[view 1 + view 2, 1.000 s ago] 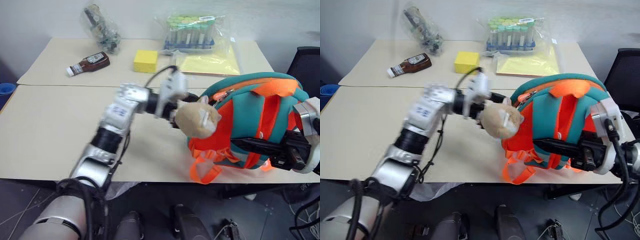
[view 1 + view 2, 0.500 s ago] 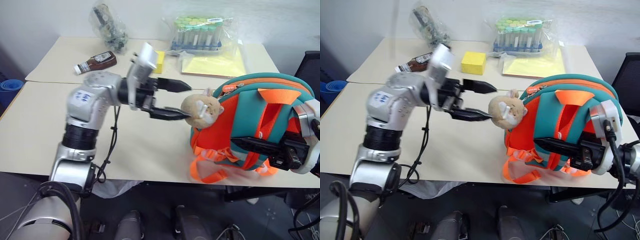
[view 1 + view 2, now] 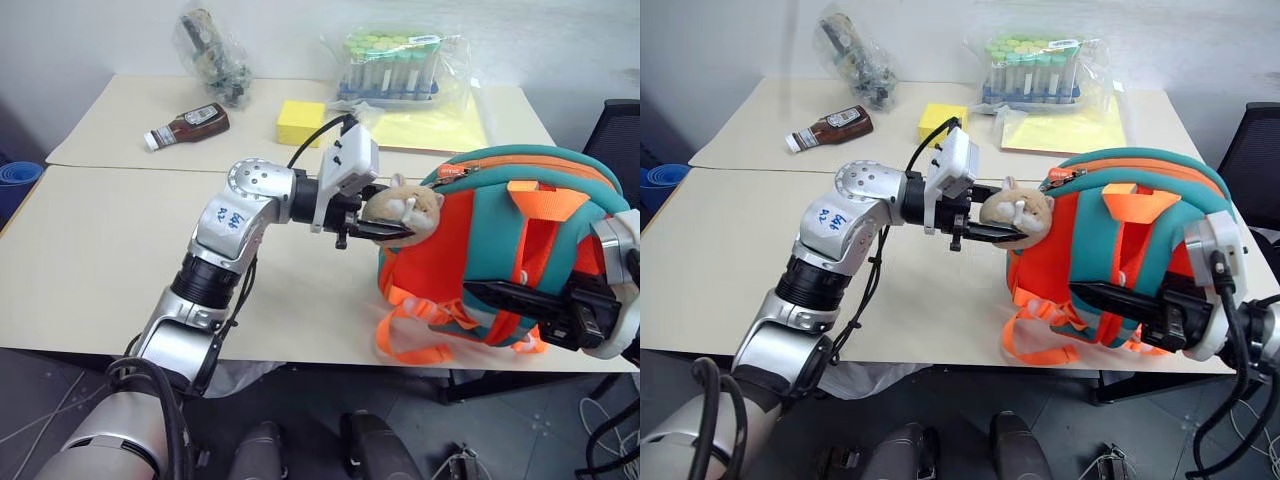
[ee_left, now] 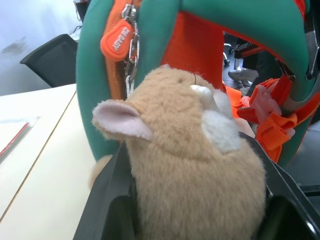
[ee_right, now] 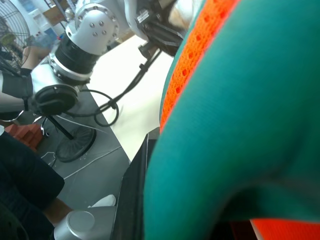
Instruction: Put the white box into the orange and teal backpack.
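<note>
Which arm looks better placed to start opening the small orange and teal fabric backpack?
Probably the left. The left gripper grips the tan plush toy beside the orange zipper pull on the orange and teal backpack, while the right gripper is shut on its lower side.

You see that the left gripper [image 3: 385,226] has changed its place and its fingers. Half a second ago its two black fingers stood wide apart, just beside the tan plush toy [image 3: 405,207], with one tip under it. Now the gripper has moved toward the orange and teal backpack [image 3: 500,240] and the fingers have closed around the toy, one on each side. The toy now sits closer against the backpack, near the zipper pull [image 4: 116,39].
</note>
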{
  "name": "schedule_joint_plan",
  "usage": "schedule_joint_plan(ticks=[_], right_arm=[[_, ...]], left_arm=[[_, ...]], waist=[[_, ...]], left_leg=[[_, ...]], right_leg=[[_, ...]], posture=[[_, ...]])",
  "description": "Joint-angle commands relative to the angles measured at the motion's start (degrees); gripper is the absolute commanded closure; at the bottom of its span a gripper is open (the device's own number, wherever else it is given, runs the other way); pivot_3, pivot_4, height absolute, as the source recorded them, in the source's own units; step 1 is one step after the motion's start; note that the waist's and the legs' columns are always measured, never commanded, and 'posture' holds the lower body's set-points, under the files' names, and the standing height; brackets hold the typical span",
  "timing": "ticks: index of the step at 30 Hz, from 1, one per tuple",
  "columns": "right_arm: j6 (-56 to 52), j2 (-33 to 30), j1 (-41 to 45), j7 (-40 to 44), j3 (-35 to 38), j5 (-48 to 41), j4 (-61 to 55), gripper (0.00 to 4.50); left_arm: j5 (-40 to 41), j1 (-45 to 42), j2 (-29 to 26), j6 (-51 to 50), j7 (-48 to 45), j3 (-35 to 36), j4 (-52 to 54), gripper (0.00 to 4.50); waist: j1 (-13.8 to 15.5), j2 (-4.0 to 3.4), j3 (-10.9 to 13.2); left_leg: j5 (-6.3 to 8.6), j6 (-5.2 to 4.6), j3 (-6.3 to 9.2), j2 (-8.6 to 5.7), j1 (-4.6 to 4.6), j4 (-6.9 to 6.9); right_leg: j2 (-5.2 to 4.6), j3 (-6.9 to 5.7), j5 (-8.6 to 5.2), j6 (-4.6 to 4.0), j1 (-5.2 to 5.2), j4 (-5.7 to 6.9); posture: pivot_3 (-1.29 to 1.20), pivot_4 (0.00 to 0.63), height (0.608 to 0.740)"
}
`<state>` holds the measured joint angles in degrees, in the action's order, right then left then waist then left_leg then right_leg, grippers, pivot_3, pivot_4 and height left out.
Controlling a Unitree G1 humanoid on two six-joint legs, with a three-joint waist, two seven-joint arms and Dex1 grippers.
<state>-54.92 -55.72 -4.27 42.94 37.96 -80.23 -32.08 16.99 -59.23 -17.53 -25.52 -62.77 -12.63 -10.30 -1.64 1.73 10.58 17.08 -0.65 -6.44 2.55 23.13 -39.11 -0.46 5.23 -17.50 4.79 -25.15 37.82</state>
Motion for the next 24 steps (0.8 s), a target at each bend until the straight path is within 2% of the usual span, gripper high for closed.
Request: schedule_joint_plan(ticks=[1,7,9,12,15,20,23,24], right_arm=[[1.5,0.5,-2.0,0.7,3.9,-0.4,-1.4,4.50],[3.0,1.4,-4.8,1.0,5.6,0.6,-2.4,4.50],[3.6,1.3,-5.4,1.3,5.9,2.1,-2.4,4.50],[4.9,1.2,-6.0,2.7,5.6,4.3,-1.8,4.50],[6.2,1.1,-5.4,3.2,4.5,6.7,-0.7,4.50],[7.9,0.7,-5.4,4.6,2.0,13.2,1.0,4.50],[8.8,0.4,-6.0,6.0,1.7,16.6,2.1,4.50],[9.1,0.1,-6.4,6.6,1.5,18.1,2.8,4.20]], left_arm=[[-0.2,-2.3,-2.9,2.8,-1.2,2.9,-2.1,2.68],[-2.7,-6.5,-9.9,6.4,-7.4,2.3,-10.4,2.68],[-6.6,-4.8,-12.4,13.6,-10.8,-0.9,-12.9,2.68],[-15.3,1.7,-14.9,29.7,-14.1,-9.4,-11.2,2.68],[-21.1,5.7,-11.9,38.2,-10.4,-14.2,-10.0,2.68],[-30.2,5.3,-4.9,44.4,2.0,-16.7,-16.6,2.68],[-29.8,5.5,-2.5,43.2,4.6,-15.2,-18.6,2.68],[-28.1,5.8,-2.1,41.4,4.0,-13.8,-18.2,2.35]], waist=[[-0.1,0.00,0.0],[0.0,0.00,0.0],[-0.2,-0.02,0.0],[-0.2,-0.06,0.0],[0.0,-0.03,0.0],[0.7,0.00,0.0],[0.7,-0.01,0.0],[0.6,-0.01,0.0]], left_leg=[[0.00,0.00,-0.01,0.00,-0.02,0.00],[0.00,0.01,-0.02,0.00,0.00,0.00],[0.00,0.01,-0.07,0.00,-0.04,0.01],[-0.01,0.03,-0.13,0.02,-0.15,0.07],[0.01,0.01,-0.14,0.03,-0.20,0.08],[0.12,-0.22,-0.05,-0.09,-0.03,-0.04],[0.14,-0.25,-0.07,-0.10,-0.05,-0.03],[0.14,-0.25,-0.07,-0.09,-0.04,-0.03]], right_leg=[[0.00,0.01,0.00,0.00,0.00,0.01],[0.02,-0.03,0.00,0.00,-0.01,-0.01],[0.02,-0.02,0.00,0.00,-0.01,-0.01],[0.03,0.03,-0.01,-0.01,0.03,-0.01],[-0.01,0.05,-0.01,-0.02,0.11,-0.05],[-0.08,0.05,0.04,0.07,0.11,-0.14],[-0.07,0.07,0.04,0.07,0.11,-0.15],[-0.06,0.05,0.04,0.08,0.10,-0.14]], posture=[[0.00,0.150,0.740],[0.00,0.150,0.740],[0.00,0.150,0.740],[0.00,0.150,0.740],[0.00,0.150,0.740],[0.00,0.150,0.740],[0.00,0.150,0.740],[0.00,0.150,0.740]])
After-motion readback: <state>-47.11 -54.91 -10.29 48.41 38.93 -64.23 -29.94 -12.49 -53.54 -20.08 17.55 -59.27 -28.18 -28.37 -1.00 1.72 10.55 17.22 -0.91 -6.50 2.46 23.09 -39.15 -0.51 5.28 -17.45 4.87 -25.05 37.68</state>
